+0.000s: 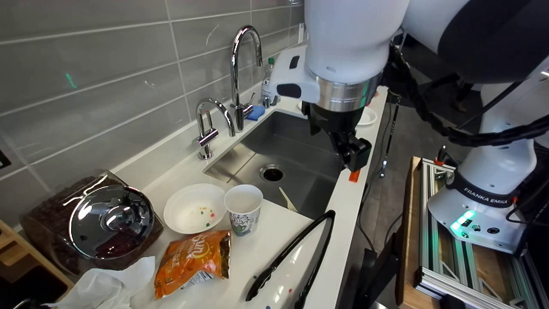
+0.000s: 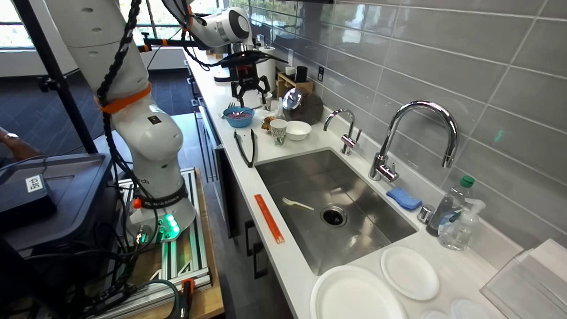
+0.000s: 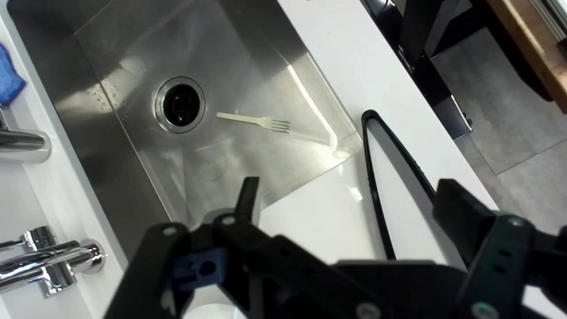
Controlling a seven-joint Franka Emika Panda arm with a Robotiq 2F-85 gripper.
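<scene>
The claw [image 3: 349, 186] is spread wide, nothing gripped, and is suspended above the worktop [image 3: 305, 221] — an approach is seemingly in hand. The black tongs [image 3: 374, 195] are laid there, just beside the sink [image 3: 261, 164]; descent and alignment would be called for before any grasp.

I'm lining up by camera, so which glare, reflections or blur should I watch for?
Wrist view: glare streaks the sink and whitens its corner near the tongs; the open jaws look out of focus, while the fork reads clearly. In an exterior view: the windows are washed out. In both exterior views: a green glint shows on the wall tiles.
</scene>
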